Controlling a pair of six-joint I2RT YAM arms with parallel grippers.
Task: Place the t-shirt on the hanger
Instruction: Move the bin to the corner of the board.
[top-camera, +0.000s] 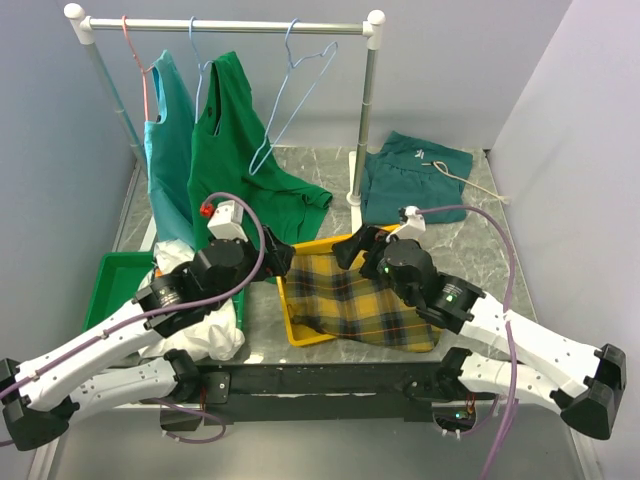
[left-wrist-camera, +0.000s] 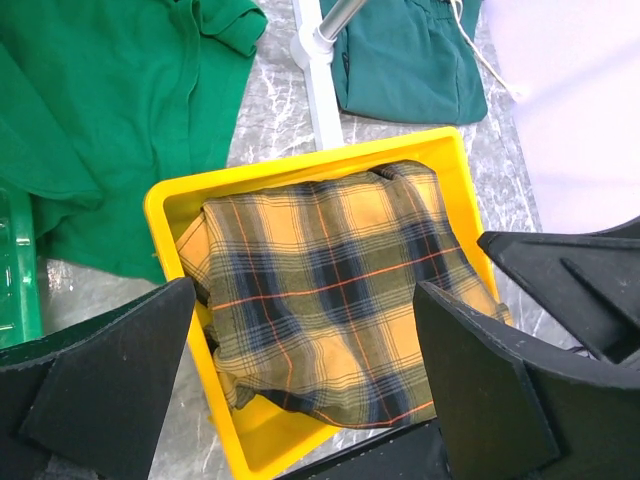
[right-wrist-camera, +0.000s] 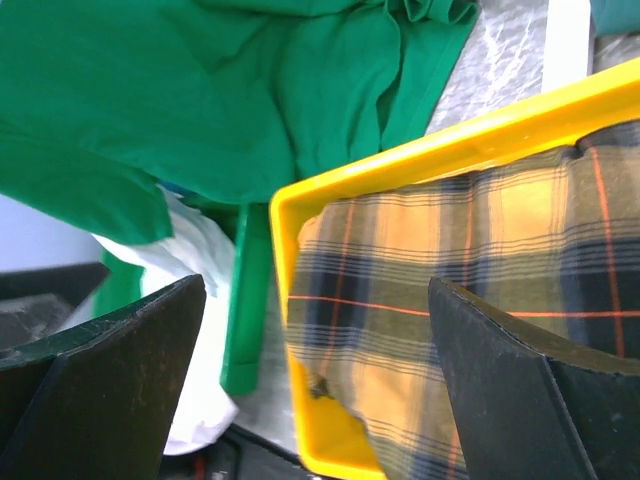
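The white t-shirt (top-camera: 205, 335) lies crumpled in a green tray (top-camera: 118, 275) at the near left, partly under my left arm; its graphic is hidden. It also shows in the right wrist view (right-wrist-camera: 200, 260). The bare light-blue hanger (top-camera: 290, 62) hangs on the rack's rail at the right. My left gripper (top-camera: 280, 258) is open and empty at the yellow tray's left rim; its view (left-wrist-camera: 300, 380) looks down on plaid cloth. My right gripper (top-camera: 350, 245) is open and empty over the yellow tray's far edge, also seen in its own view (right-wrist-camera: 315, 370).
A yellow tray (top-camera: 290, 320) holds a plaid cloth (top-camera: 360, 295). On the rail a pink-red hanger (top-camera: 140, 60) bears a teal shirt (top-camera: 170, 130), and a blue hanger bears a green shirt (top-camera: 235, 150). The rack post (top-camera: 365, 110) stands behind the tray. A dark teal garment (top-camera: 415, 175) lies at the back right.
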